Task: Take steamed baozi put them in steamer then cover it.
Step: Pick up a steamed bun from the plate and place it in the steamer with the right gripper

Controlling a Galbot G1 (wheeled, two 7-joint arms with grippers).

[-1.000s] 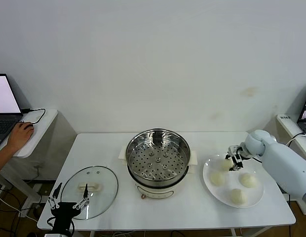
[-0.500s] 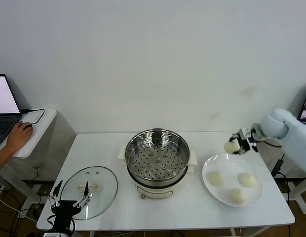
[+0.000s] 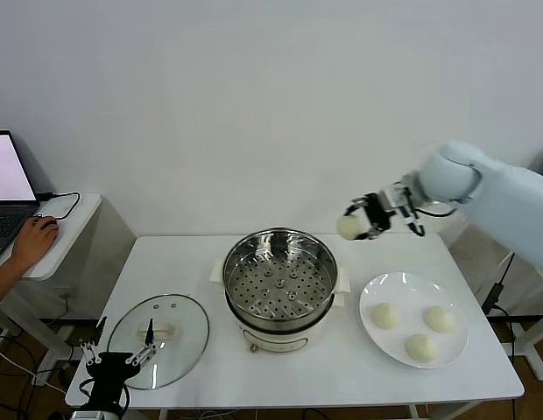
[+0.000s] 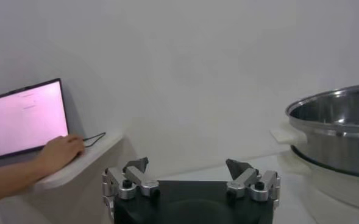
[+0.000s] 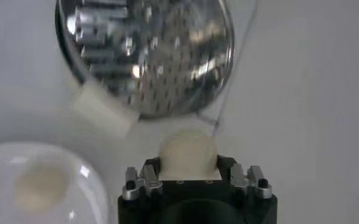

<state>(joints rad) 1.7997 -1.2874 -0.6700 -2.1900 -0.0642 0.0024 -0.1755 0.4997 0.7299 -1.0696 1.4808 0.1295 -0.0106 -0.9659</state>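
Now carrying bun 1 toward the steamer point(image 3: 280, 276).
Right tool point(image 3: 363, 220) grips a baozi point(image 3: 349, 227) beside the rim; next, centre over the tray and release. Left tool point(image 3: 120, 363) gapes idle by the cover point(image 3: 184, 325).

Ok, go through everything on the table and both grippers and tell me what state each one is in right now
Shiny stainless-steel steamer: uncovered, perforated tray empty.
Clear glass cover: lying flat on the table, off the steamer.
Flat white plate: holding three buns.
Three cream-white baozi on the plate: resting, untouched.
Fourth baozi: held in the air, beside the steamer's far right rim.
Right gripper: shut on the fourth baozi.
Left gripper: open, holding nothing, by the cover.
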